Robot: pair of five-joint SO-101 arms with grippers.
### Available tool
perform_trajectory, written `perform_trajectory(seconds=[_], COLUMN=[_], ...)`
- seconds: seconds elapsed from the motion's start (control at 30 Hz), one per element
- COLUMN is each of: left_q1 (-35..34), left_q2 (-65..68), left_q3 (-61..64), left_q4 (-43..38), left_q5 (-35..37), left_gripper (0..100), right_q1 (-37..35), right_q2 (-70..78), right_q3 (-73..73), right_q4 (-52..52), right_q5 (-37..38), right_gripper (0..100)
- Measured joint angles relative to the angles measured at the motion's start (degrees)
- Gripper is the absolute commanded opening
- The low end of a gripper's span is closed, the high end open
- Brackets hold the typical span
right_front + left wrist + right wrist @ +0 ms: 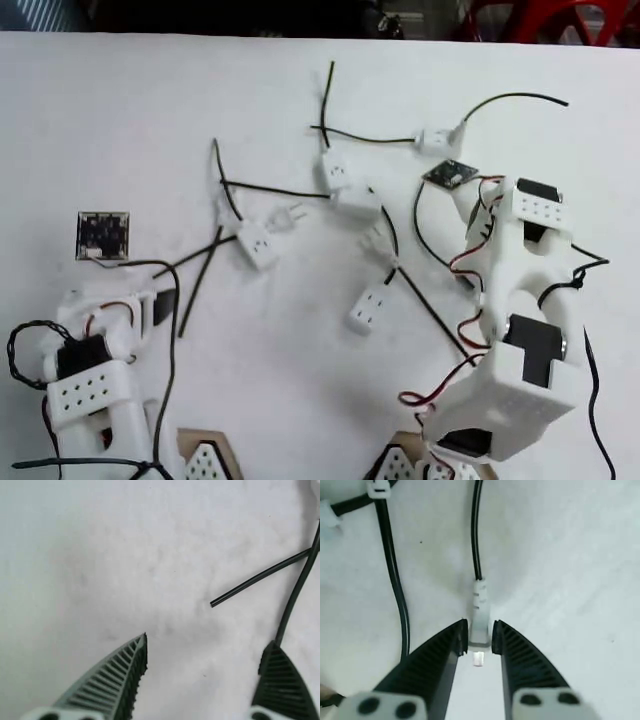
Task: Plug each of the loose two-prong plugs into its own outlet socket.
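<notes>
The two-prong plug [479, 607] sits between the fingers of the right gripper [479, 630], which are narrowed onto its sides. Its black cord [476, 530] leads away from the wrist, and one metal prong [478, 658] shows in the gap nearer the wrist. Whether the plug rests on the white table [570, 555] or is lifted clear cannot be told.

In the high view this plug and the claw are hidden beneath the right arm [520, 260], which stands bent over to the right of the lone socket [372, 308]. A second plug [378, 240] lies just beyond that socket. The left arm [95, 370] is folded low, well to the left of the socket. The left gripper [207, 642] is spread wide and holds nothing, with a loose cord end [250, 582] ahead of its fingers.
</notes>
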State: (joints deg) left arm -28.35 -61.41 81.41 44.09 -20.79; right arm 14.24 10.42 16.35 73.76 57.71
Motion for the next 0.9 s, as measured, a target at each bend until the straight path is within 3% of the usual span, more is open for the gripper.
perform_trajectory(seconds=[0.13, 0.27, 0.63, 0.9], left_q1=[0.0, 0.0, 0.0, 0.4], left_q2=[0.0, 0.0, 0.0, 0.0], left_q3=[0.0, 0.0, 0.0, 0.0], left_q4=[0.0, 0.0, 0.0, 0.0], left_q5=[0.0, 0.0, 0.0, 0.0], left_gripper=[35, 35, 35, 35], right_q1=[0.0, 0.0, 0.6, -1.6], right_q2=[0.3, 3.2, 4.8, -13.2], right_q3=[0.0, -0.2, -2.6, -2.6], right_q4=[0.1, 0.1, 0.4, 12.4], right_q5=[0.0, 0.0, 3.2, 2.5], right_gripper=[8.2, 1.9, 1.9, 1.9])
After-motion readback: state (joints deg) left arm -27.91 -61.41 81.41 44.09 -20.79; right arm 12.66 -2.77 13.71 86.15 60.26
